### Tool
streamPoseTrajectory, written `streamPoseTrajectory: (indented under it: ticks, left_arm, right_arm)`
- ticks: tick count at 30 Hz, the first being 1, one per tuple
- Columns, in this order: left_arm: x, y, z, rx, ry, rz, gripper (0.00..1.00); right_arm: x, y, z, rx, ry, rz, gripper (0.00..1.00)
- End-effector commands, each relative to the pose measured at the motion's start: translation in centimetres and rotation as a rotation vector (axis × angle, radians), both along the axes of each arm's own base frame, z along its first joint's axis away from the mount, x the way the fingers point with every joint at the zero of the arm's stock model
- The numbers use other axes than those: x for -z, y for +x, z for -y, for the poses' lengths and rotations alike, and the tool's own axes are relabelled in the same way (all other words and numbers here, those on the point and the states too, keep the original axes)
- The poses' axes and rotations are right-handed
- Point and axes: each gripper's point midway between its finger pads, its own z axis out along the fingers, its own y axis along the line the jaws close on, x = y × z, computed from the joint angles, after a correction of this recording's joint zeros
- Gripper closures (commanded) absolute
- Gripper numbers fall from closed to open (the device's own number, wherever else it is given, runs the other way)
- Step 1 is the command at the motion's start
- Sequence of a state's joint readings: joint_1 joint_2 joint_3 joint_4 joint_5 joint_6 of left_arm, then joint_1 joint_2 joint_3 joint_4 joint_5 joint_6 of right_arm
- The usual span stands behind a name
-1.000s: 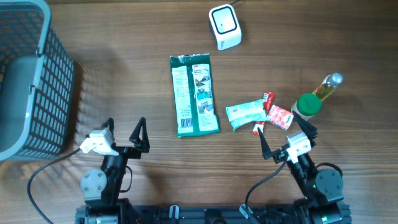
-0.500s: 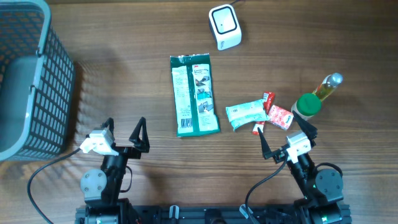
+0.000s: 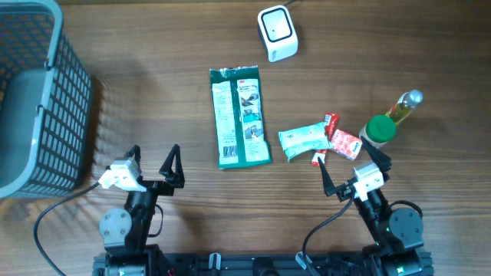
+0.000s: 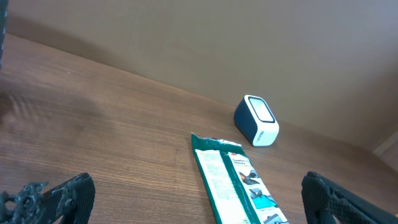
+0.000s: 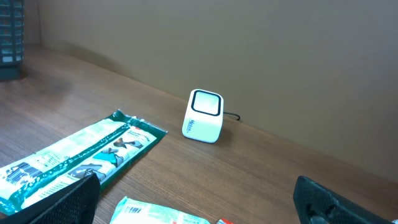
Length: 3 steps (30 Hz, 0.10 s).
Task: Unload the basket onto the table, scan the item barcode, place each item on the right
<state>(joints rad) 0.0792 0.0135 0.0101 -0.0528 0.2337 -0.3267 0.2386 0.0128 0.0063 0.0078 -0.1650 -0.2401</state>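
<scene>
The white barcode scanner [image 3: 277,32] stands at the table's far middle, its window facing up; it also shows in the left wrist view [image 4: 256,120] and the right wrist view [image 5: 204,116]. A long green packet [image 3: 240,116] lies flat below it. A pale green pouch [image 3: 304,141] with a printed barcode and small red packets [image 3: 342,143] lie to its right. My left gripper [image 3: 153,159] rests open near the front left, holding nothing. My right gripper [image 3: 350,169] is open just below the red packets, also holding nothing.
A grey mesh basket [image 3: 31,100] fills the far left. A green-capped jar [image 3: 378,129] and a small bottle of yellow liquid [image 3: 405,106] stand at the right. A wall rises behind the scanner.
</scene>
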Motion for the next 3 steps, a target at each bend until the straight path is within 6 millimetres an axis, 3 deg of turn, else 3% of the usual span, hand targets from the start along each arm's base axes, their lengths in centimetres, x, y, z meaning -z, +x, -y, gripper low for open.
streamPoseTrajectory:
  ticks: [1,3]
  left_arm:
    - [0.13,-0.02,0.0,-0.001,0.02,0.003,0.0]
    - [0.15,-0.01,0.0,-0.001,0.02,0.002,0.0]
  right_arm:
    - [-0.2,-0.1,-0.16,-0.012,0.006,0.008,0.0]
    - [-0.19,-0.1,-0.16,-0.012,0.006,0.007,0.01]
